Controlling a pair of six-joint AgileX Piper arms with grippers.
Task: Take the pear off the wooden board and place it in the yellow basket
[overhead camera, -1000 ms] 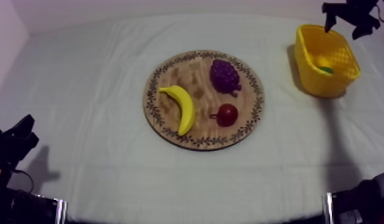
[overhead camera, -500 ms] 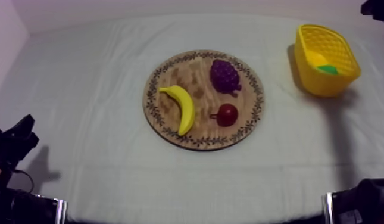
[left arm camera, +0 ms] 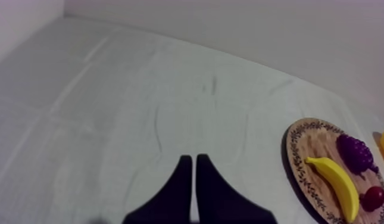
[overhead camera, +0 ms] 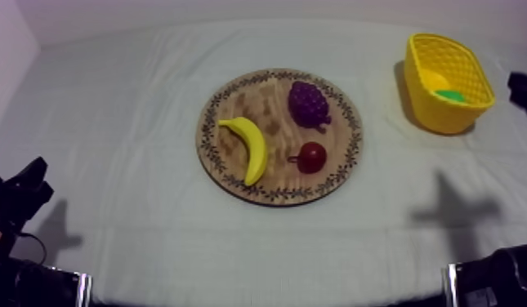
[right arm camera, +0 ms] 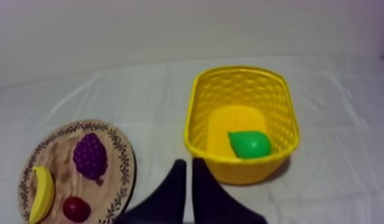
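Top: pear [overhead camera: 451, 95] lies in basket [overhead camera: 446, 119] at table's [overhead camera: 136, 122] far right corner; banana [overhead camera: 252, 147], grapes [overhead camera: 308, 103], small red fruit [overhead camera: 312, 156] on board [overhead camera: 258, 102] mid-table.
Left wrist: left gripper [left arm camera: 192, 179] closed, empty, above table.
Right wrist: right gripper [right arm camera: 187, 179] closed, empty, near basket.

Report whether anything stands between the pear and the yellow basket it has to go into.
Nothing visible does: the pear already lies inside the yellow basket, on its floor by the near wall. The right tool, shut on nothing, hangs outside that wall.
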